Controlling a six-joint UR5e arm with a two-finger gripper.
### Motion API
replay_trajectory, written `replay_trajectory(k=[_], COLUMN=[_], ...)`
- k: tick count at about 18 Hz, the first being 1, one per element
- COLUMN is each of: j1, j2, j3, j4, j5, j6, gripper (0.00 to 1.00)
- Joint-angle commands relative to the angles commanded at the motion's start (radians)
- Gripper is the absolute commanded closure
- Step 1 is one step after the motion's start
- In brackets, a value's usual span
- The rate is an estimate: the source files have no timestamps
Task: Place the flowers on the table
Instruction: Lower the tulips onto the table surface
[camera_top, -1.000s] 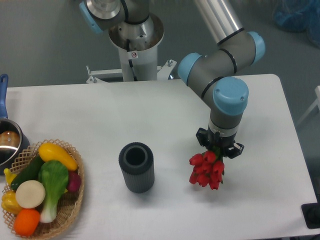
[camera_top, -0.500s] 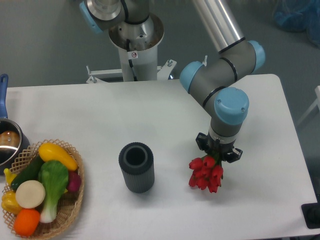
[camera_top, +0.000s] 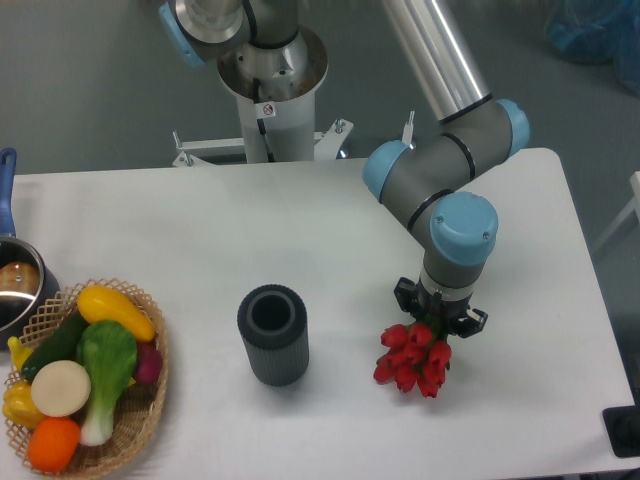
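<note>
The flowers (camera_top: 412, 360), a bunch of red tulip buds, hang under my gripper (camera_top: 437, 312) over the white table (camera_top: 300, 240), right of centre near the front. Mostly the red buds show; the green stems are largely hidden by the gripper and wrist above them. The gripper points straight down and is shut on the bunch. I cannot tell whether the buds touch the tabletop.
A dark grey ribbed cylindrical vase (camera_top: 272, 334) stands left of the flowers. A wicker basket (camera_top: 150, 400) with toy vegetables and fruit sits at the front left. A pot with a blue handle (camera_top: 12, 280) is at the left edge.
The gripper has moved slightly toward the front of the table and lower, carrying the flowers with it. The vase and basket have not moved.
</note>
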Motion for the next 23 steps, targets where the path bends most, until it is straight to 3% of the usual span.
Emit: replay_trajectory(k=[5, 7, 8, 9, 18, 23], j1=[0.000, 0.000, 0.000, 0.000, 0.012, 0.058], j2=[0.000, 0.000, 0.000, 0.002, 0.106, 0.188], j3=[0.006, 0.006, 0.008, 0.017, 0.021, 0.057], j4=[0.002, 0.002, 0.008, 0.026, 0.116, 0.117], j5=[0.003, 0.003, 0.003, 0.005, -0.023, -0.035], j6=[0.003, 0.003, 0.003, 0.000, -0.207, -0.245], gripper=[0.25, 0.24, 0.16, 0.01, 0.00, 0.00])
